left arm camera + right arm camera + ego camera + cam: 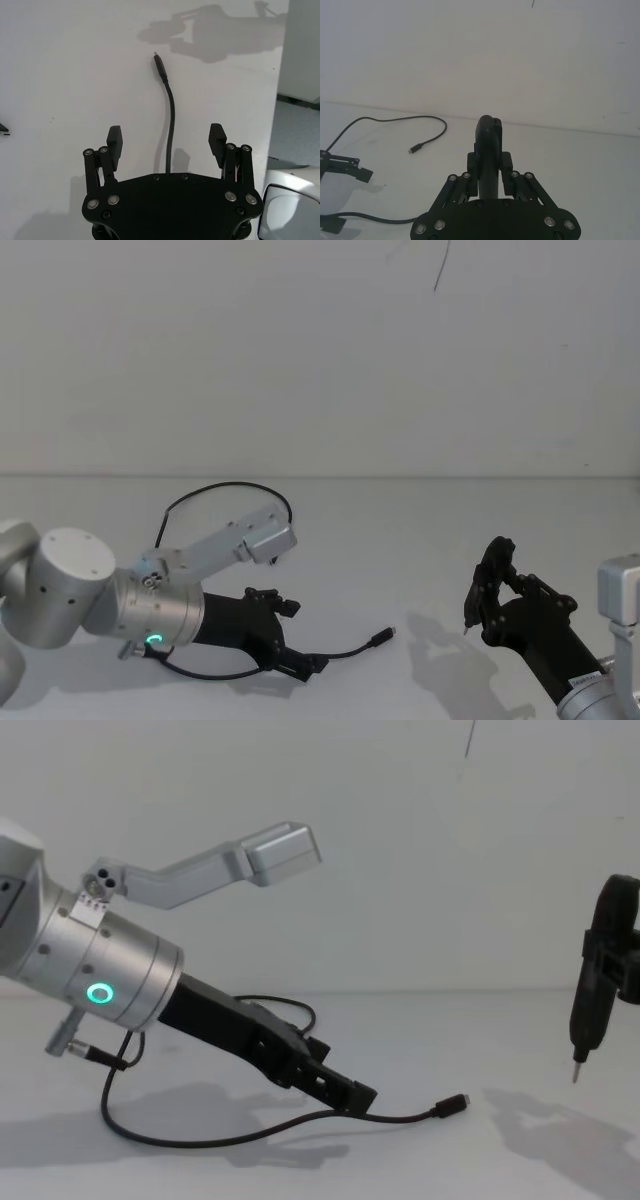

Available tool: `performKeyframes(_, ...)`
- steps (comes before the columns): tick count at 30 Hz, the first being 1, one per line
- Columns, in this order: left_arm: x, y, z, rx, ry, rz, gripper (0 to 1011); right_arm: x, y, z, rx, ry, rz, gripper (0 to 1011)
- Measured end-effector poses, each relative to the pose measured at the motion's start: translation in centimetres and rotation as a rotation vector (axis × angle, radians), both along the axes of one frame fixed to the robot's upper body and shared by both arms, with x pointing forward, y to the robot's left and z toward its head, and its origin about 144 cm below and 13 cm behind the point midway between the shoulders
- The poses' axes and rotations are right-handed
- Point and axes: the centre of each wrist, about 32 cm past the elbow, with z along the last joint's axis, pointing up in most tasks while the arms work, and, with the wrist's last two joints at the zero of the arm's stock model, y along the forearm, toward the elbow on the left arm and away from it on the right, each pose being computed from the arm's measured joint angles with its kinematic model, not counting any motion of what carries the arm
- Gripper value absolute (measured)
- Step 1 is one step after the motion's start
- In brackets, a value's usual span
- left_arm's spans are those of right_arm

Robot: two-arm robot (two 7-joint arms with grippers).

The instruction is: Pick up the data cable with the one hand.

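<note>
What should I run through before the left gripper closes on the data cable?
1. Left gripper open wide enough: ok, its jaws stand well apart.
2. Data cable lies between the fingers: ok, roughly centred in the left wrist view.
3. Fingers low enough to catch the cable: cannot tell; in the chest view the tip is close to the table, but contact is unclear.
4. Plug lies free ahead of the gripper: ok.
5. Right gripper out of the way: ok, off to the right, raised, shut on a slim black tool.
</note>
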Motion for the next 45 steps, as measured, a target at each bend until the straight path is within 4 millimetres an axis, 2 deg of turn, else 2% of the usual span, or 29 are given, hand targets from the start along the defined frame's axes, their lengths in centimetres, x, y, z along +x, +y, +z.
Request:
performKeyframes(18, 1.5, -0.4, 0.0, 0.052, -0.003, -0.044, 1001, 0.0, 0.0, 0.0, 0.000, 0.000, 0.000, 269)
performKeyframes(43, 1.2, -0.5, -1.1, 0.104, -0.010, -0.040, 1001, 0.0, 0.0, 0.0, 0.000, 0.000, 0.000, 269)
performKeyframes(45, 1.2, -0.5, -1.1, 0.107, -0.009, -0.039, 966, 0.0, 0.0, 0.0, 0.000, 0.000, 0.000, 269)
